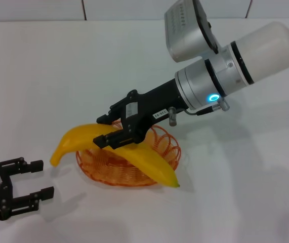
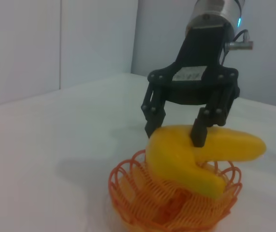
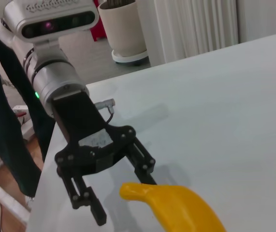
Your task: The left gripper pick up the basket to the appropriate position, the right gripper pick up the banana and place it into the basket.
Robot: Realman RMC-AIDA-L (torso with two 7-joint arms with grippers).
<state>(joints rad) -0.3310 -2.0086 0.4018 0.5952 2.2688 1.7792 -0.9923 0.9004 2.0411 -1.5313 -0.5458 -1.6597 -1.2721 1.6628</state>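
The right tool (image 1: 115,130) reaches down at a slant over the basket (image 1: 160,135), its two black fingers closed on the banana (image 1: 145,162) near the fruit's middle — one finger on each flank, as the left wrist view shows plainly. The banana (image 2: 176,157) hangs across the orange wire basket (image 2: 128,186) directly beneath the tool, held above the looped rim rather than lying flat inside. One end juts out past the rim on the side toward the left tool; the other, pointed end hangs over the rim on the near side, well above the white tabletop (image 1: 58,76). The basket stands on the tabletop under the right tool.

Off to the left and nearer the robot, the left tool (image 1: 39,178) sits low over the tabletop with its fingers spread wide and nothing between them. It is apart from the basket, its open jaws facing the banana's jutting end. The right wrist view shows this left tool (image 3: 123,188) just beyond the banana's tip (image 3: 128,191).
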